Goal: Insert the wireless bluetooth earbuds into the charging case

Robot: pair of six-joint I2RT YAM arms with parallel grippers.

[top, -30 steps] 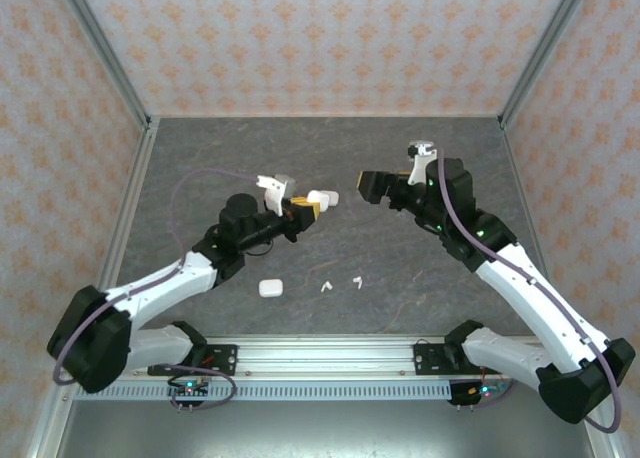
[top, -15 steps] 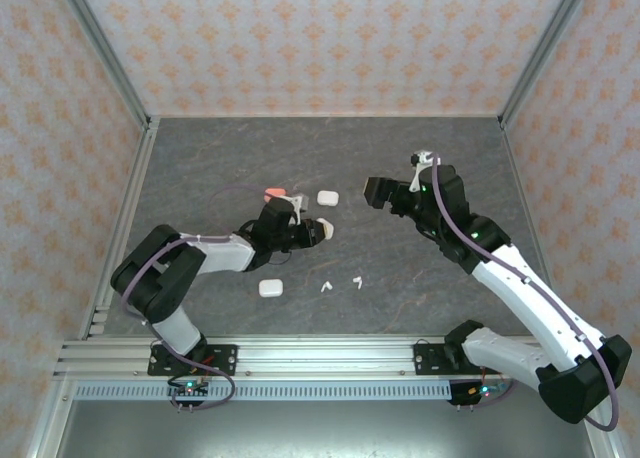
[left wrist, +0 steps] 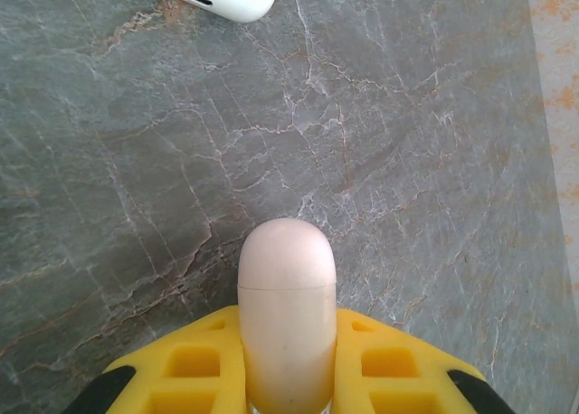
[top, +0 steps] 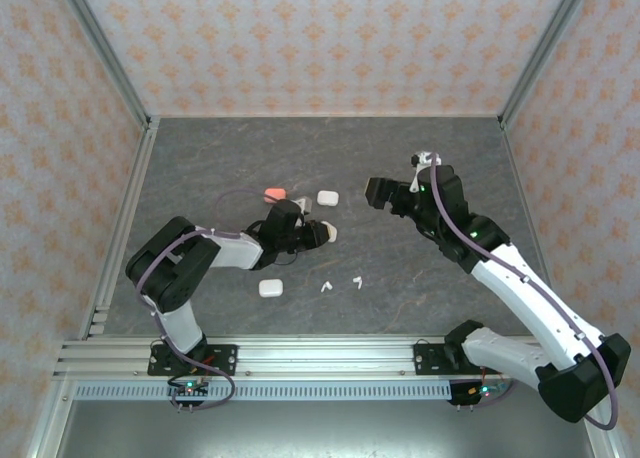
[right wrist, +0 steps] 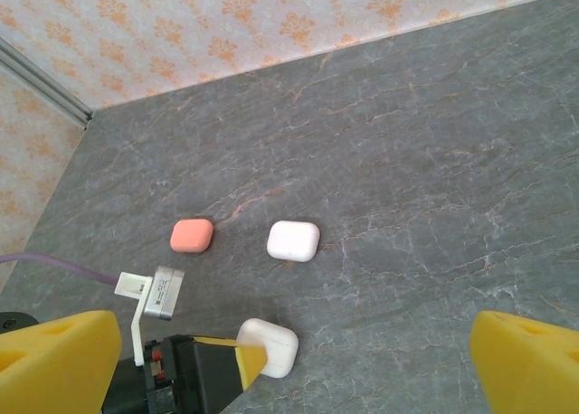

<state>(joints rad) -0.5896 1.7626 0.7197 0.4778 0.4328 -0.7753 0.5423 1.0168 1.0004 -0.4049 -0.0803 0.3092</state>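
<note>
My left gripper (top: pixel 311 234) is shut on a white charging case (top: pixel 327 233) with its lid closed, low over the grey table. In the left wrist view that case (left wrist: pixel 287 287) stands between the yellow fingers (left wrist: pixel 194 364). Two small white earbuds (top: pixel 325 286) (top: pixel 356 279) lie on the table in front of it. My right gripper (top: pixel 374 191) hangs open above the table to the right, nothing between its fingers (right wrist: pixel 529 364); in its view I see the held case (right wrist: pixel 271 343).
A coral case (top: pixel 274 194) and a second white case (top: pixel 327 197) lie behind the held one; the right wrist view also has the coral case (right wrist: pixel 192 236) and that white case (right wrist: pixel 293 240). A third white case (top: pixel 269 288) lies near the left arm. Patterned walls enclose the table.
The left arm has folded back and dropped, bringing the held white case down and toward the front. The right gripper has shifted slightly and stayed open.
</note>
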